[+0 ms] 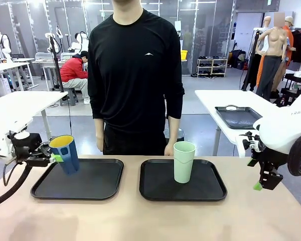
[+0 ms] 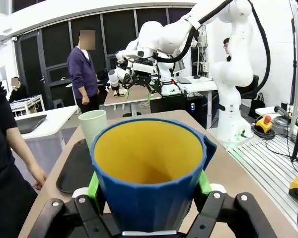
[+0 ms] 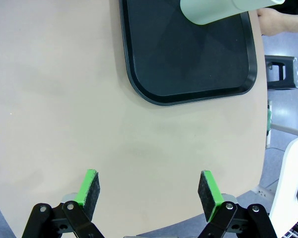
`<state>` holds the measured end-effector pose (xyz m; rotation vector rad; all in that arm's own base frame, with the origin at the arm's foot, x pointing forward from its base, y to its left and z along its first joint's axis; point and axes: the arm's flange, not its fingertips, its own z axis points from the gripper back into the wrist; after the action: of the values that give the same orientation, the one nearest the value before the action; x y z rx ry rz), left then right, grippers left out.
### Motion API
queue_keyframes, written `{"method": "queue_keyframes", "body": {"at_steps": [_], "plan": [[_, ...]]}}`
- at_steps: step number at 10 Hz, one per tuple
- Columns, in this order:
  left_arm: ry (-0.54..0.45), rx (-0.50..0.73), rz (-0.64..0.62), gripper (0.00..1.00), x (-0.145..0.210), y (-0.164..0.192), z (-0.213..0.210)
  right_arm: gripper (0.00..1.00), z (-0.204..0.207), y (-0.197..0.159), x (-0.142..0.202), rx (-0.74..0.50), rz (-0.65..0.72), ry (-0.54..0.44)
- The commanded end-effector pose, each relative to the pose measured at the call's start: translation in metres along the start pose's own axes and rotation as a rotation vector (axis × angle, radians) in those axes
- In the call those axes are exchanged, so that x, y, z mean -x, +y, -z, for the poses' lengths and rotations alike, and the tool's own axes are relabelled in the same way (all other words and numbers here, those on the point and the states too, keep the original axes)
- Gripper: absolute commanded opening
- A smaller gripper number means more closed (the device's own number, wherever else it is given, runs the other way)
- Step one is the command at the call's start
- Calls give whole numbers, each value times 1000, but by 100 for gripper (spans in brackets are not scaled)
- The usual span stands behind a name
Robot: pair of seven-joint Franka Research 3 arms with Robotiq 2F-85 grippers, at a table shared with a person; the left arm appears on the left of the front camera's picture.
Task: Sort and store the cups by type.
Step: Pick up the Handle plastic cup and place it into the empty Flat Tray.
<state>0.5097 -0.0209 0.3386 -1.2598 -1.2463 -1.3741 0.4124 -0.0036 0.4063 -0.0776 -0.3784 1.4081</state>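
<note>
Above the left tray (image 1: 40, 190), the left gripper (image 1: 54, 157) clamps the blue mug (image 1: 65, 153); the right gripper (image 3: 149, 194) gapes, tumbler (image 1: 183, 161) nearby.

Your right hand (image 3: 148, 192) hangs over bare bench (image 3: 59, 99), its green pads (image 3: 91, 187) spread wide with nothing between them. Beyond it, a black tray (image 3: 188, 64) holds the mint-green tumbler (image 3: 218, 10) near its middle.

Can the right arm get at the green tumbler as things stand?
Probably yes. The right gripper is open and holds nothing, off the right tray's outer side. The green tumbler stands upright alone on that tray, with bare table between.
</note>
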Motion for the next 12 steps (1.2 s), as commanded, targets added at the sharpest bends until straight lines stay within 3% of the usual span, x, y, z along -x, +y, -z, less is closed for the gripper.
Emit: {"method": "queue_keyframes", "body": {"at_steps": [1,4,5,10,12], "plan": [[-10,25,-1,34,-4,-5,4,100,3,1,-2,12,20,16],[-10,25,-1,34,-4,-5,4,100,3,1,-2,12,20,16],[-3,10,-4,80,1,-1,4,100,3,1,-2,12,20,16],[55,-121,-45,80,58,75,-39,100,3,1,-2,12,20,16],[47,-111,-43,80,78,95,-50,100,3,1,-2,12,20,16]]}}
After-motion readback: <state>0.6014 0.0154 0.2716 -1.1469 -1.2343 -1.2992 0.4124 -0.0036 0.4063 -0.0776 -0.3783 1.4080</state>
